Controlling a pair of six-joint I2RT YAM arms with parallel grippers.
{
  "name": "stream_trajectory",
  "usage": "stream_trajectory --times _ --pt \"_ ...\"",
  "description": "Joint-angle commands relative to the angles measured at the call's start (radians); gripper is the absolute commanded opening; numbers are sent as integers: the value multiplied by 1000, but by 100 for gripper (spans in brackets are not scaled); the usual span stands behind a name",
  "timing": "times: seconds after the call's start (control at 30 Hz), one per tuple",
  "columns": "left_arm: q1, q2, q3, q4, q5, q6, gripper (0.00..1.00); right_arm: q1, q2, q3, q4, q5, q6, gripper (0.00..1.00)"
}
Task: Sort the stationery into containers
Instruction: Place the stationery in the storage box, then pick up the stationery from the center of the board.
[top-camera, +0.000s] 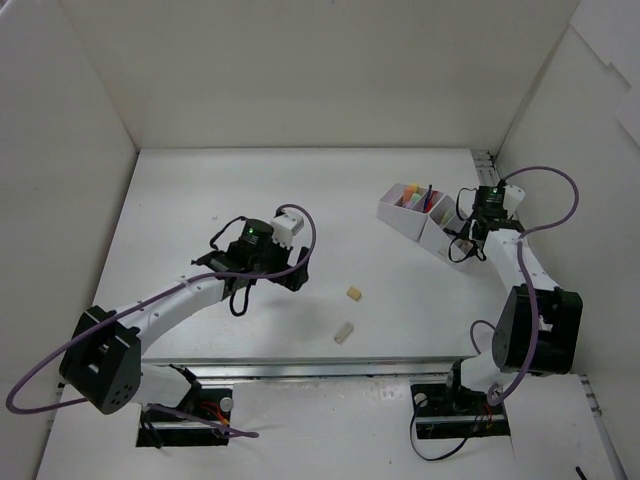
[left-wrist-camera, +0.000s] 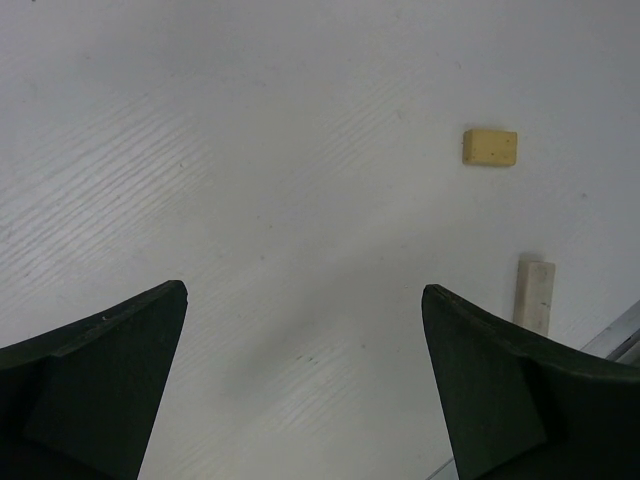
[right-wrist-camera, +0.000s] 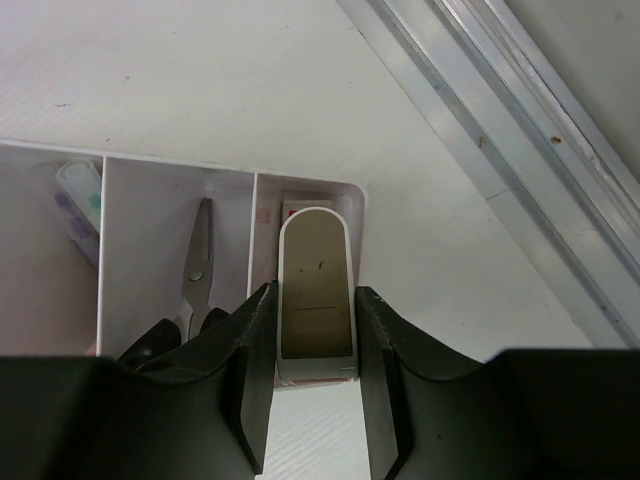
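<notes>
Right tool (right-wrist-camera: 315, 300) around rounded metallic block (right-wrist-camera: 317, 280)

White table (top-camera: 200, 180); white walls (top-camera: 300, 70) on three sides; metal rail (top-camera: 330, 369) along near edge.

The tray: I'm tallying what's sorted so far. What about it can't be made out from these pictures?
Top view: the right arm covers the tray's right end; the coloured items in it are too small to count.
Right wrist view: the jaws hide the scissors' handles; a divider hides the marker's lower part.
Same view: the jaws hide whether the metal block between them rests on the tray floor.
</notes>
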Motion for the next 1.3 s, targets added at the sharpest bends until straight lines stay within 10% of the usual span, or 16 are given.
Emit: stream_trajectory --times 0.0,0.47,1.27 --pt "-23 17 76 40 23 23 99 -19 -13 5 73 -30 27 31" --pt "-151 159 212 9 31 45 100 -38 -191 -24 55 -67 11 98" --pt "-381 632 580 -221 -212 14 89 -40 -599 -102 -55 7 27 98"
